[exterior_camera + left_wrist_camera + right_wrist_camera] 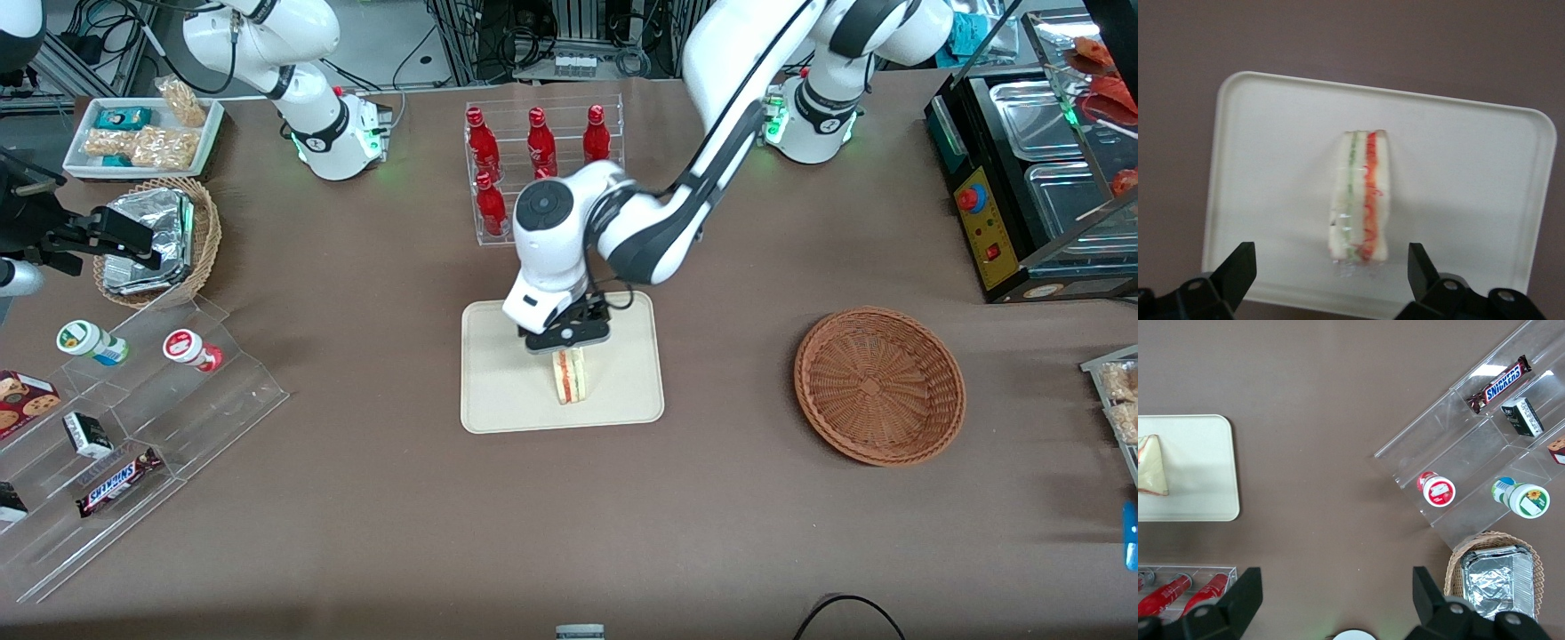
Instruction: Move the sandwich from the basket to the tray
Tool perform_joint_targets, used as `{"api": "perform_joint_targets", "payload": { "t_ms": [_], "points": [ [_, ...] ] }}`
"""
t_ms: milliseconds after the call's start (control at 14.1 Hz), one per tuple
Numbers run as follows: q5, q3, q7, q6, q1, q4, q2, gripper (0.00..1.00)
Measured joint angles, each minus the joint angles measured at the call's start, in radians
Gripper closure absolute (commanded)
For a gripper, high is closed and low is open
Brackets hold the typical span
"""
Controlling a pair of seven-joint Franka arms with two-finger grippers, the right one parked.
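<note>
My little three-cornered white-bread sandwich (pixel 569 375) with red and green inside now lies on the big flat cream tray (pixel 498 391), the round brown woven basket (pixel 878 385) at three o'clock sits empty, and my gripper (pixel 566 342) hangs open above it, holding nothing.

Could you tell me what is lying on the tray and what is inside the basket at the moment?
The sandwich lies alone on the tray, with the open end effector just above it, not touching. The basket holds nothing. The arm covers the tray's edge farthest from the front camera.
</note>
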Motion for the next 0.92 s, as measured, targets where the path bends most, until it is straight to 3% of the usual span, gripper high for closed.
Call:
{"api": "perform_joint_targets", "payload": {
  "t_ms": [354,920],
  "points": [
    [-0.014,0.003,0.121,-0.088,0.159,-0.128,-0.140,0.00],
    [-0.108,0.008,0.603,-0.168,0.453,-0.349,-0.382,0.00]
  ]
}}
